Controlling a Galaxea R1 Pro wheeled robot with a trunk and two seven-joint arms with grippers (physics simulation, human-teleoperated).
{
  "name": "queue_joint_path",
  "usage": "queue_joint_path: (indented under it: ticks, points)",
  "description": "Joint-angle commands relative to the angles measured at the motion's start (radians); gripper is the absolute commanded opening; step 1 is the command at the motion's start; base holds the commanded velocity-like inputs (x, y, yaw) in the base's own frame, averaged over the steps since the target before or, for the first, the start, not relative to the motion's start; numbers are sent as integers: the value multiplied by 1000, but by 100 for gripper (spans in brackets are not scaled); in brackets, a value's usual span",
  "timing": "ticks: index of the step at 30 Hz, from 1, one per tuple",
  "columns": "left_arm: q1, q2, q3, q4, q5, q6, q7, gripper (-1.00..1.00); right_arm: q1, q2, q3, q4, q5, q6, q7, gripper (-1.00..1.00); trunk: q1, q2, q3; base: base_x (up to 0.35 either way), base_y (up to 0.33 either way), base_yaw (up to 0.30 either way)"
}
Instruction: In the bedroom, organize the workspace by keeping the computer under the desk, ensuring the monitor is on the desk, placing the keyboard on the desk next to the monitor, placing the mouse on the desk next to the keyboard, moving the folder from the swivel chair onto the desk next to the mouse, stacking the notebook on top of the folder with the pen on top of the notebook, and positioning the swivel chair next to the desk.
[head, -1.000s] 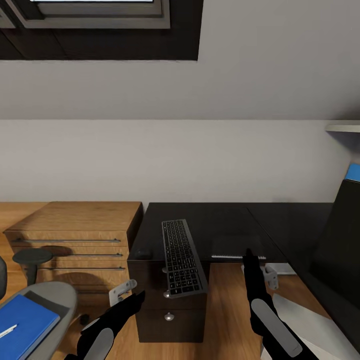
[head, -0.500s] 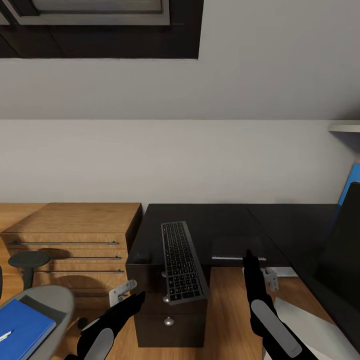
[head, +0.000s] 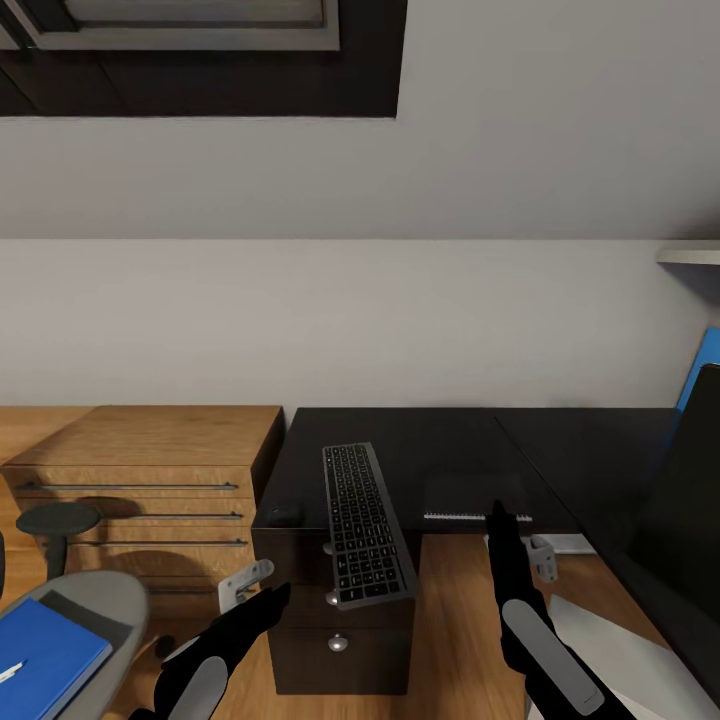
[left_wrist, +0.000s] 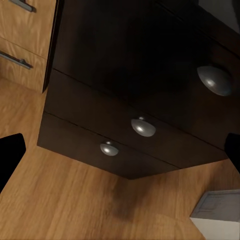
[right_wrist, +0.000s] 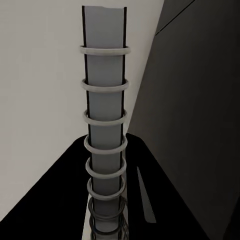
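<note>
1. Pale grey wall (head: 360, 320) backed the long black L-shaped desk (head: 430, 440), with a light wooden low cabinet (head: 150, 440) to its left.
2. In the air above the desk, the right gripper held the thin grey spiral-bound notebook (head: 470, 495), coils along the front edge. The right gripper (head: 497, 512) reached to that edge. In the right wrist view its black fingers (right_wrist: 75, 170) flanked the coiled spine (right_wrist: 104, 60) closely, so it looked clamped on the notebook.
3. The left gripper (head: 245, 583) hung low before the drawers, jaws spread wide and empty.
4. The flat bright blue folder (head: 45, 655) lay on the grey padded swivel chair (head: 110, 595) at lower left, so the notebook's base was not on the desk.
5. To do this well, I judged:
   - keep the lifted notebook clear above the desk while moving it sideways, since a grip on the coils alone could let it sag or twist;
   - keep clear of the silver-framed black-keyed keyboard (head: 365, 525), which overhung the desk front and could tip;
   - avoid the small black oval mouse (head: 283, 513) beside it;
   - bring the folder over first, or park the notebook flat where it leaves room.
</note>
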Motion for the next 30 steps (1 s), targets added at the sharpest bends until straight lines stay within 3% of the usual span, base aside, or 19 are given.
queue_joint_path:
  ticks: [1, 17, 30]
  points:
    - [-1, 1, -2, -2, 8, 1, 9, 100, -1, -1, 4, -1, -3, -6, -1, -100, 0, -1, -1, 0, 0, 0]
    - [-1, 1, -3, 0, 6, 1, 9, 100, -1, -2, 3, -1, -3, -4, -1, -100, 0, -1, -1, 112, 0, 0]
    - [-1, 1, -4, 0, 6, 1, 9, 100, -1, -2, 3, -1, -3, -4, -1, -100, 0, -1, -1, 18, 0, 0]
